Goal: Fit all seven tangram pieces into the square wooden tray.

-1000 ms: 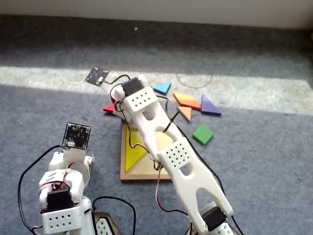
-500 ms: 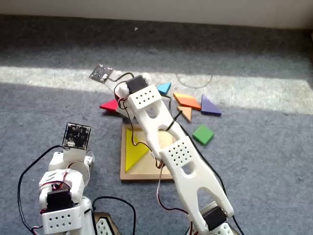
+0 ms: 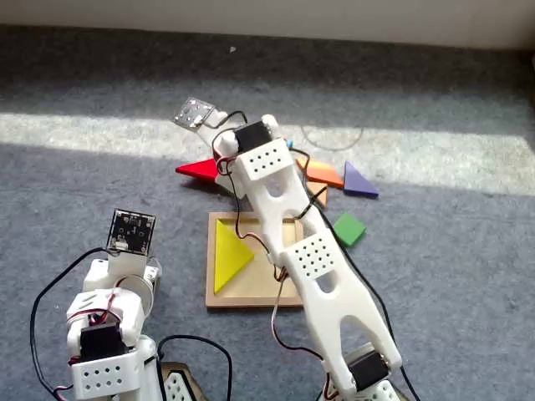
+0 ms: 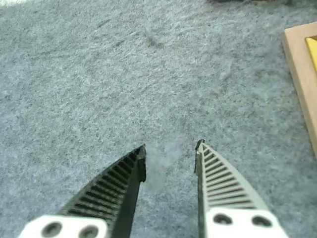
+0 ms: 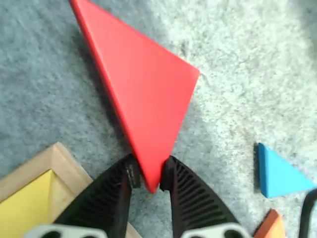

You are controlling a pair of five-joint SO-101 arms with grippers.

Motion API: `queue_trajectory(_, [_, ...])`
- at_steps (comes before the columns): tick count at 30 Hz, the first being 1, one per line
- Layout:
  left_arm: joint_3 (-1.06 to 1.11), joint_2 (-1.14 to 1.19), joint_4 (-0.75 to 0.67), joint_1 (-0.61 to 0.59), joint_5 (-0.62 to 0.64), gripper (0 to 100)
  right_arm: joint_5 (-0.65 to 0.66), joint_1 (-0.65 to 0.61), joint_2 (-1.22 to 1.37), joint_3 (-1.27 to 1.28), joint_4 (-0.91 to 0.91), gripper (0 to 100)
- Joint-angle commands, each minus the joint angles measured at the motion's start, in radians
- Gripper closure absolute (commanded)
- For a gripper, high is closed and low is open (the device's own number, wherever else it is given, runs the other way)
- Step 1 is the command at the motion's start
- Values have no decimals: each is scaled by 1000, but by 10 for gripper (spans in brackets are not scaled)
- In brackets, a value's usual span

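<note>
The worktop (image 3: 468, 276) is covered in grey, felt-like carpet. A bright band of sunlight crosses its far part, and a pale wall runs along the far edge.

The square wooden tray (image 3: 251, 298) lies near the middle, with a yellow triangle (image 3: 230, 255) lying inside against its left wall. The rest of the tray floor that shows is bare wood.

The right pincer (image 5: 148, 171) is pinching one corner of the red triangle (image 5: 143, 94), its two ribbed fingers (image 5: 185, 191) closed on that corner from either side. In the high view the red triangle (image 3: 201, 170) sits just beyond the tray's far left corner. Its long axis runs roughly left to right there and a sharp corner points left, away from the arm. A dark shadow lies along one of its edges on the carpet.

A blue triangle (image 5: 280, 173) lies near the held piece. To the right, beyond the tray, an orange piece (image 3: 322, 173) and a purple triangle (image 3: 359, 181) lie side by side in the sunlit band. A green square (image 3: 347, 228) lies just off the tray's far right corner.

The left pincer (image 4: 171, 148) is spread, with nothing between its fingers. It hangs over bare carpet to the left of the tray, whose rim (image 4: 297, 74) shows at the side.
</note>
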Motion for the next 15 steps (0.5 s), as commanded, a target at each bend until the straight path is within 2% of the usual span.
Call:
queue_trajectory(1, [18,-44,-15,-10,-6,819,6,33,-24,-79,19,991])
queue_trajectory(12, [18,-44,-17,-10,-6,819,6,38,-50,-68,21,992])
queue_trajectory(15, [18,-44,-18,-10,-6,819,-38,38,-120,4,21,992])
